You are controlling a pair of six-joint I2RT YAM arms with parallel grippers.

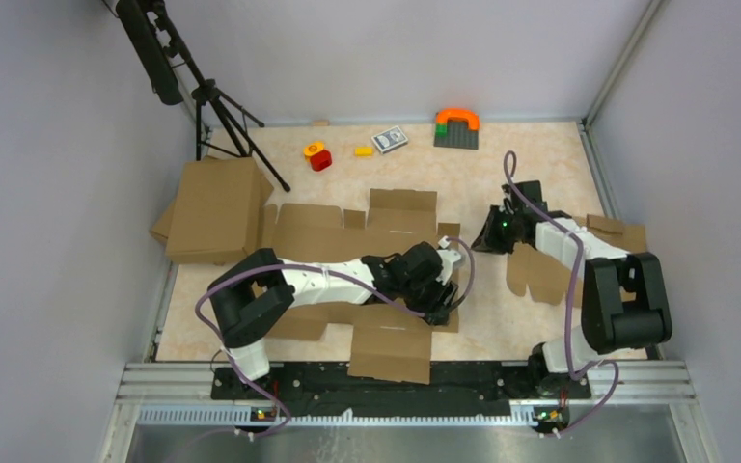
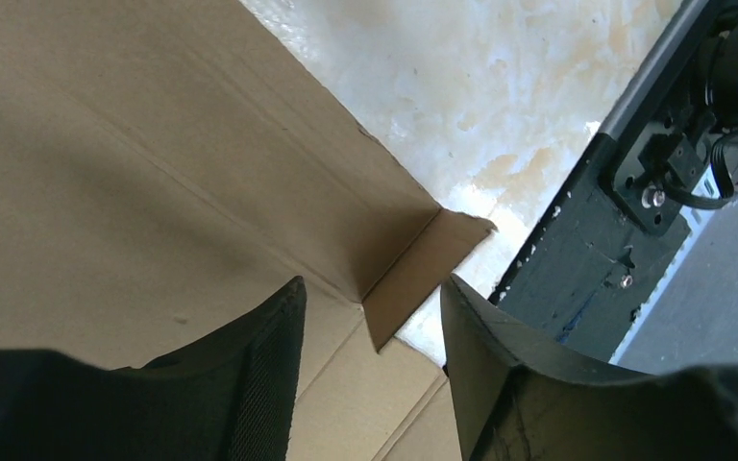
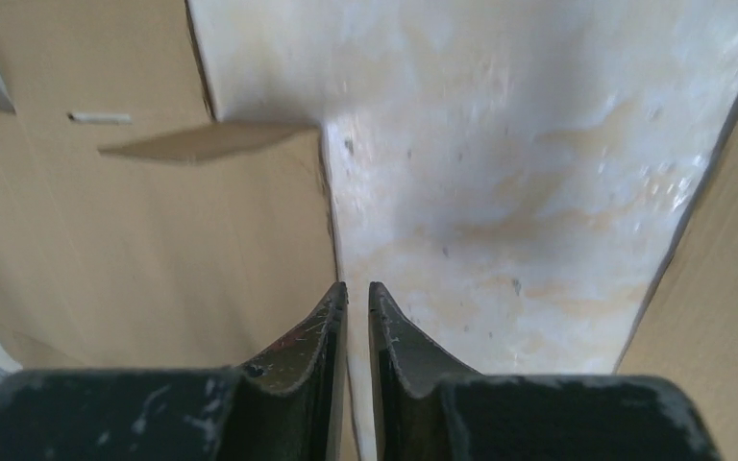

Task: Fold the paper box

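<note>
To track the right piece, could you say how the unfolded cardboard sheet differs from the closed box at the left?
The paper box lies unfolded, flaps spread; the closed box is a plain rectangle. The paper box sits centrally; the closed box at the left edge. Both are brown cardboard.

Along the far edge of your table [image 1: 540, 174]: red-and-yellow toy [image 1: 317, 154], yellow block [image 1: 364, 150], small card box [image 1: 389, 140], grey baseplate [image 1: 455, 138] carrying an orange arch [image 1: 457, 117]. Back left: tripod [image 1: 214, 106], shallow brown box [image 1: 217, 207] just beside. Right: notched cardboard blank [image 1: 540, 275], flat.
</note>
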